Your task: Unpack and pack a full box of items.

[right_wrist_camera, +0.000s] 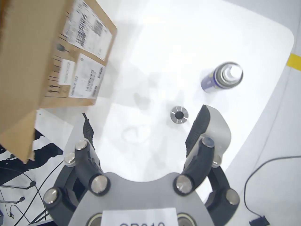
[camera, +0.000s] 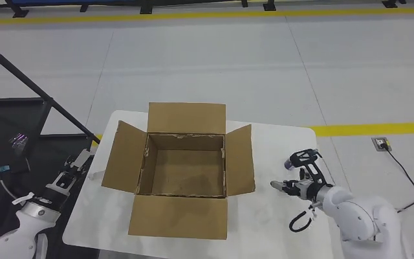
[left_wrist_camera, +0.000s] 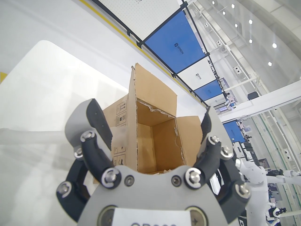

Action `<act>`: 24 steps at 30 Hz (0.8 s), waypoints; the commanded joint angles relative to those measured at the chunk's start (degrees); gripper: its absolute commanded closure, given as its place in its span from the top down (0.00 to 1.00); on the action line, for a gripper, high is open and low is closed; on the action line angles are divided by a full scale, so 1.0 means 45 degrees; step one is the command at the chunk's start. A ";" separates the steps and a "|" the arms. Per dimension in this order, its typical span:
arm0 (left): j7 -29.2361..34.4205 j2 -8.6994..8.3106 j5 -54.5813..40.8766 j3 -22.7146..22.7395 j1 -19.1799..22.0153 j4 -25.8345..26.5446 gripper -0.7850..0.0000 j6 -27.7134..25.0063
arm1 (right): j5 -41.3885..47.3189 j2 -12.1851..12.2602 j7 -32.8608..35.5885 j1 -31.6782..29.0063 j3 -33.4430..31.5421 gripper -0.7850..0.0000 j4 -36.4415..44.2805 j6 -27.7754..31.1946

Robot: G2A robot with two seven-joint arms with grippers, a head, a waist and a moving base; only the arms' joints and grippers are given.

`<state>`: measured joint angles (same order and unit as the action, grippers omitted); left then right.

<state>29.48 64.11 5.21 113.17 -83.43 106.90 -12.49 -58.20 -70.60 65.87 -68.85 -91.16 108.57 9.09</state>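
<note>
your box (camera: 187, 118) sits open in the middle of the white table (camera: 278, 139), all four flaps spread out. the left gripper (left_wrist_camera: 151, 116) is by the table's left edge, fingers wide apart, facing the box. the right gripper (right_wrist_camera: 145, 116) is also spread wide and holds nothing. it hangs over the table right of the box, near a small metal ring (right_wrist_camera: 179, 115) and a standing spray can (right_wrist_camera: 221, 77).

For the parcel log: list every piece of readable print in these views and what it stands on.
Shipping labels on the cardboard box: barcodes and print, blurred, unreadable.
Handling symbols on the box's side: print too small to read.
Label on the spray can: blurred.
Wall panels: a brand mark only, not quoted here.
Stickers on left gripper and right gripper: cut off at the edge.
</note>
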 commanded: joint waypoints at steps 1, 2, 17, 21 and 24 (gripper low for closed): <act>-0.0001 0.0001 0.0001 0.0001 -0.0001 0.0002 1.00 -0.0001 | -0.0730 0.0002 -0.0229 -0.0015 0.0292 1.00 -0.0516 -0.0472; -0.0001 0.0001 0.0001 0.0001 -0.0001 0.0002 1.00 -0.0001 | -0.1165 -0.0006 -0.0495 0.0015 0.0399 1.00 -0.0789 -0.0914; -0.0001 0.0001 0.0001 0.0001 -0.0001 0.0002 1.00 -0.0001 | -0.2029 -0.0158 -0.1471 0.1572 0.1831 1.00 -0.4546 -0.2662; -0.0001 0.0001 0.0001 0.0001 -0.0001 0.0002 1.00 -0.0001 | -0.1891 -0.0159 -0.1597 0.1761 0.1920 0.91 -0.4985 -0.2541; -0.0001 0.0001 0.0001 0.0001 -0.0001 0.0002 1.00 -0.0001 | -0.1840 -0.0173 -0.1665 0.1905 0.2069 0.67 -0.5243 -0.2539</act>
<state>29.48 64.11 5.22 113.17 -83.43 106.91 -12.49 -66.51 -71.35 58.48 -60.50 -82.10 85.31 -2.26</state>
